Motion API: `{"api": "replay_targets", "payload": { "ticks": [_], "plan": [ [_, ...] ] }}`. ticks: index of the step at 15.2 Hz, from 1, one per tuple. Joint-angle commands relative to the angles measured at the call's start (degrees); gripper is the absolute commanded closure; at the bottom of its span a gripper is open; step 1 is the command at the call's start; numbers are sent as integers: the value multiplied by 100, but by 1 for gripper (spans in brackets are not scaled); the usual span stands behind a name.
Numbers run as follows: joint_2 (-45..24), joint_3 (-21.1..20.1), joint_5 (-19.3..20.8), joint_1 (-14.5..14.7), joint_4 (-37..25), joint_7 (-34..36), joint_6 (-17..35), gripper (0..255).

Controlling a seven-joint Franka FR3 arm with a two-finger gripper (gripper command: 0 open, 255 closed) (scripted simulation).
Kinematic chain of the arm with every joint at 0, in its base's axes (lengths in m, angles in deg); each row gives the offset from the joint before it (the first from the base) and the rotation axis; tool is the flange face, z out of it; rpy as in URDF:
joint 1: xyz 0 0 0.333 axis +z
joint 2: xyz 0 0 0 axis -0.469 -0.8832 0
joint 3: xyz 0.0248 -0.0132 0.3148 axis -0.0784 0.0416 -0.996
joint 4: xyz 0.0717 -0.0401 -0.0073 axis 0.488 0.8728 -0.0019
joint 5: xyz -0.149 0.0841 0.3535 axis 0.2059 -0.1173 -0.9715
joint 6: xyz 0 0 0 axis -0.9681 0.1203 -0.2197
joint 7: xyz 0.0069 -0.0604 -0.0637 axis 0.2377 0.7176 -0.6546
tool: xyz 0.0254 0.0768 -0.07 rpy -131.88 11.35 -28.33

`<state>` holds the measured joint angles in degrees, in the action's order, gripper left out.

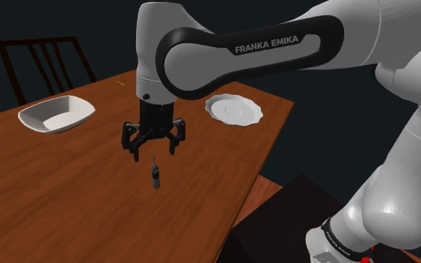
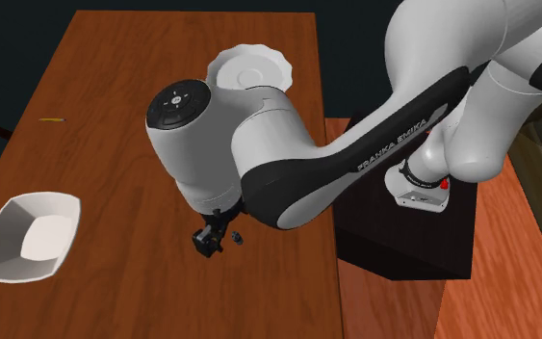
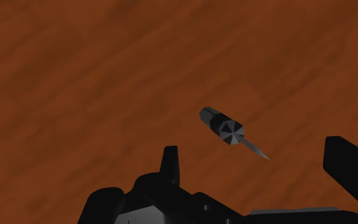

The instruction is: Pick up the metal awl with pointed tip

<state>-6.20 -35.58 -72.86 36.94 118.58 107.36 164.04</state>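
Scanning from the shoulder view's left, a dark chair (image 1: 45, 58) stands behind the wooden table (image 1: 51, 202), and a white squarish bowl (image 1: 56, 114) sits on the tabletop close to it. Further right, near the table's far edge, lies a thin yellow sliver (image 1: 120, 83), too small to identify. Toward the middle the white arm (image 1: 246, 52) bends down over the table, and its black gripper (image 1: 154, 149) points at the wood with its fingers spread apart, clasping nothing. The awl (image 1: 155, 175) lies flat on the table just in front of the gripper on the camera's side. Its dark handle is nearer the camera and its thin spike points back toward the fingertips. In the wrist view the awl (image 3: 231, 130) rests on the brown surface beyond the gripper (image 3: 260, 167), roughly in line with the gap between the two fingers (image 3: 170, 164), and neither finger touches it. Right of the gripper in the shoulder view, a white scalloped plate (image 1: 234, 110) sits by the table's edge. At the lower right is the dark stand (image 1: 291, 217) carrying the arm's base.
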Motion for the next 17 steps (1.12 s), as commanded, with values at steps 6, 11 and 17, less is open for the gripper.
{"api": "replay_targets", "payload": {
  "ticks": [6, 11, 17],
  "plan": [
    [-174, 23, 80, 32, 304, 1, 455, 0],
    [-161, 23, 72, 25, 328, -8, 467, 255],
    [-174, 23, 80, 32, 304, 1, 455, 255]
  ]
}}
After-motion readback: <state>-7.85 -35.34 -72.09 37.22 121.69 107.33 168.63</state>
